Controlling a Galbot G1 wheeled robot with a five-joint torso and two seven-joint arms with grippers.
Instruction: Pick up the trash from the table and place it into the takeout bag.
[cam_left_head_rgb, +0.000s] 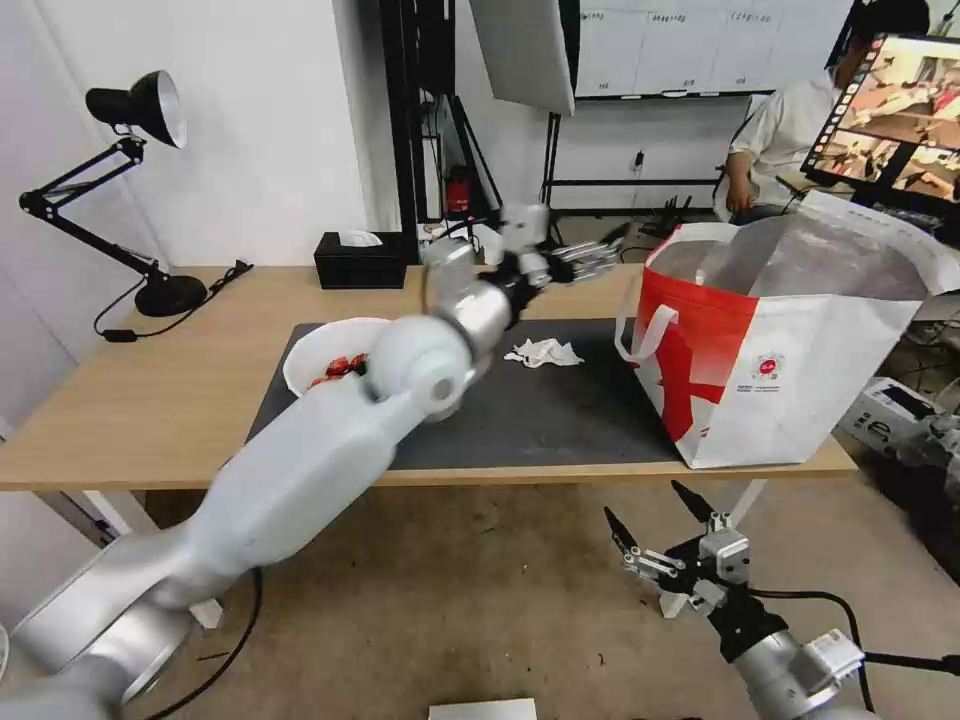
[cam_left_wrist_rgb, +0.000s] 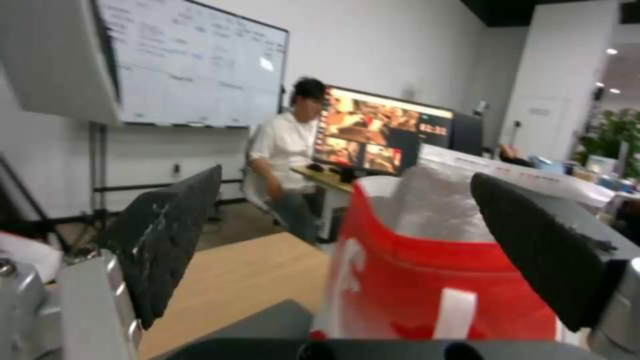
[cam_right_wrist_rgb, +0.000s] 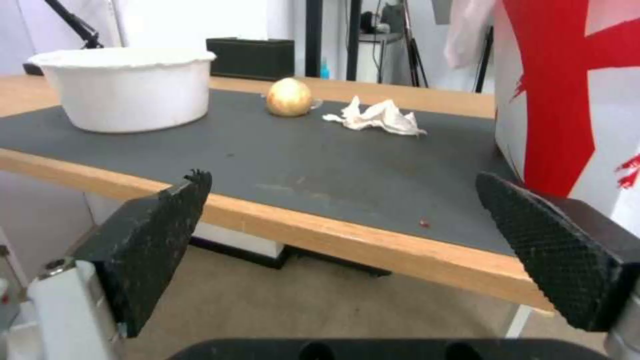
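The left gripper (cam_left_head_rgb: 600, 258) is hovering above the desk (cam_left_head_rgb: 150, 400) beside the takeout bag (cam_left_head_rgb: 790, 350) rim, fingers (cam_left_wrist_rgb: 167, 240) spread and holding nothing. Judged step: between items, with a fresh pick pending. The next move calls for lowering onto the mat and centring over one item. The tissue (cam_left_head_rgb: 543, 352) is lying below the fingers, the beige ball (cam_right_wrist_rgb: 289, 97) and bowl (cam_right_wrist_rgb: 123, 87) farther off. The right gripper (cam_left_head_rgb: 665, 540) is waiting below the desk edge, fingers apart.

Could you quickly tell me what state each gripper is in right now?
Left gripper: jaws open, empty, beside the takeout bag.
Right gripper: jaws open, empty, below the table edge.
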